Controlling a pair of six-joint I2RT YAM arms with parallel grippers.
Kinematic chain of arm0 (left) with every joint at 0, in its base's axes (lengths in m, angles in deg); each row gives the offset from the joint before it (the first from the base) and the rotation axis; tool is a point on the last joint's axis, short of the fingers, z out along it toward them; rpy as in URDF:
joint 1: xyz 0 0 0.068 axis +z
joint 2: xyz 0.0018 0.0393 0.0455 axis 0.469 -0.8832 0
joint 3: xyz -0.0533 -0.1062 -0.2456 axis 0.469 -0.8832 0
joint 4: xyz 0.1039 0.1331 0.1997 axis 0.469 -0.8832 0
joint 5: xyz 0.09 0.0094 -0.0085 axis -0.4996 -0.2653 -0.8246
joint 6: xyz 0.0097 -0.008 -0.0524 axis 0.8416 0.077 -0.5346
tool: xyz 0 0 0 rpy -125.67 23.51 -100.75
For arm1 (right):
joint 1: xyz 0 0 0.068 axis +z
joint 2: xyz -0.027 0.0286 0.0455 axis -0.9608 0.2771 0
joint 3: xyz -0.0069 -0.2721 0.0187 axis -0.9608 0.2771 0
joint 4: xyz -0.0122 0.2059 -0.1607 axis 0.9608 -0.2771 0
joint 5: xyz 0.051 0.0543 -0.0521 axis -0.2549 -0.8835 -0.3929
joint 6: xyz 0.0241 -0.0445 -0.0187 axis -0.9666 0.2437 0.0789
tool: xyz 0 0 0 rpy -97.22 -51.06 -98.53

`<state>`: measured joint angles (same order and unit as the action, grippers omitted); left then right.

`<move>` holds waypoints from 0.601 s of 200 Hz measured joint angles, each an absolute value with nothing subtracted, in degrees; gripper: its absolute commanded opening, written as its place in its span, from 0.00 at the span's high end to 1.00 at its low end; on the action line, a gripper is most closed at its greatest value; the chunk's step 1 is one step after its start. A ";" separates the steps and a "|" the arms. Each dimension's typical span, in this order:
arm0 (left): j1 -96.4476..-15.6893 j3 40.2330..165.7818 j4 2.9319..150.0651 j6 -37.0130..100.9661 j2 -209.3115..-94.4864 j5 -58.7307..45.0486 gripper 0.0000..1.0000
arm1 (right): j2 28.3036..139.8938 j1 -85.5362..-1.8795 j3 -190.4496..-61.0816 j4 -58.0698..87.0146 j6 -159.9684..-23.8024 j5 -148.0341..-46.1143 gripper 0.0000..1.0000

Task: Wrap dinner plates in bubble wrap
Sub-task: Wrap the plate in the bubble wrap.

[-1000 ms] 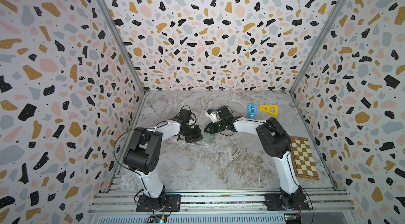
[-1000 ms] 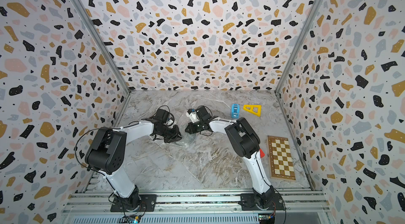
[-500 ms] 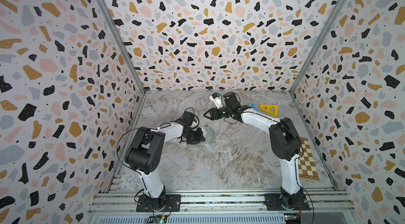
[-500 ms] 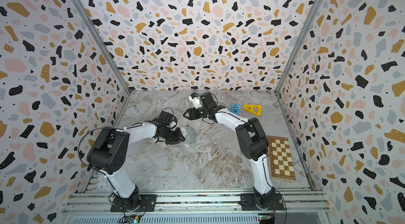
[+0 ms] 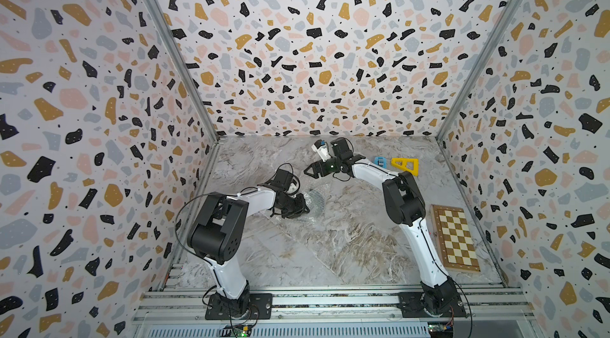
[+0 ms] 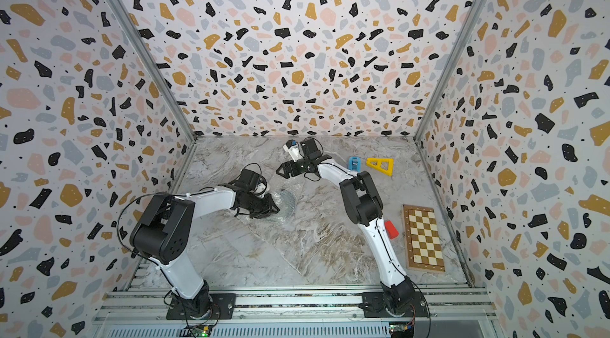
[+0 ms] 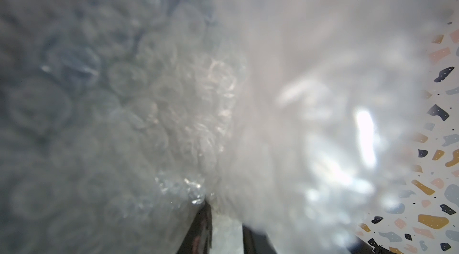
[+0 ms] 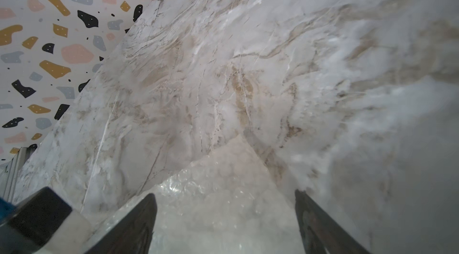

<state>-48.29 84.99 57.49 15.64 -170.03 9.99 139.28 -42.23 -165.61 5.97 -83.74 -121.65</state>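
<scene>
The dinner plate [image 5: 316,199] lies mid-table under the bubble wrap [image 5: 346,240]; in both top views only a dull teal half-disc of it shows through the plastic. My left gripper [image 5: 305,209] sits low at the plate's left edge. In the left wrist view its jaws stand narrow with bubble wrap [image 7: 149,116] pinched between them, and plastic fills that view. My right gripper [image 5: 307,172] hovers behind the plate, its fingers spread wide. In the right wrist view a loose corner of the bubble wrap [image 8: 223,178] lies between the open fingers [image 8: 139,220], untouched.
A brown-and-cream chessboard [image 5: 455,240] lies at the right edge. A yellow triangular piece [image 5: 406,166] and a small blue object [image 5: 379,161] sit at the back right. A red block [image 6: 391,229] shows beside the right arm. Terrazzo walls enclose three sides.
My right gripper has opened, let go of the wrap and drawn back toward the rear wall. The plate now shows through the plastic. My left gripper shifted slightly forward.
</scene>
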 measured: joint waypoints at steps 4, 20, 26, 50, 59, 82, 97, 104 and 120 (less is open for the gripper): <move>-48.29 84.97 57.49 15.64 -170.03 9.99 0.76 | 139.92 -42.16 -166.59 5.31 -83.41 -122.37 0.11; -48.29 84.91 57.62 15.61 -170.03 10.01 0.76 | 141.69 -41.90 -169.89 3.28 -82.23 -125.00 0.11; -48.29 84.91 57.64 15.61 -170.03 10.01 0.76 | 141.95 -41.77 -170.68 2.34 -81.64 -125.98 0.11; -48.22 84.47 58.10 15.59 -169.81 10.08 0.76 | 141.97 -41.24 -171.20 -1.05 -78.73 -128.71 0.17; -48.22 84.25 58.36 15.61 -169.70 10.10 0.76 | 141.95 -40.98 -170.81 -1.94 -77.55 -129.50 0.23; -48.00 83.62 59.04 15.61 -169.37 10.32 0.76 | 141.18 -40.83 -167.09 -2.77 -75.95 -130.94 0.48; -47.85 82.90 59.52 15.64 -168.89 10.43 0.76 | 138.98 -40.90 -161.39 -1.20 -75.95 -132.28 0.68; -47.67 82.59 59.63 15.66 -168.61 10.43 0.76 | 137.43 -40.96 -158.35 0.11 -76.26 -132.71 0.71; -47.30 81.80 59.63 15.68 -168.04 10.49 0.76 | 133.27 -41.09 -151.64 3.46 -77.03 -133.26 0.73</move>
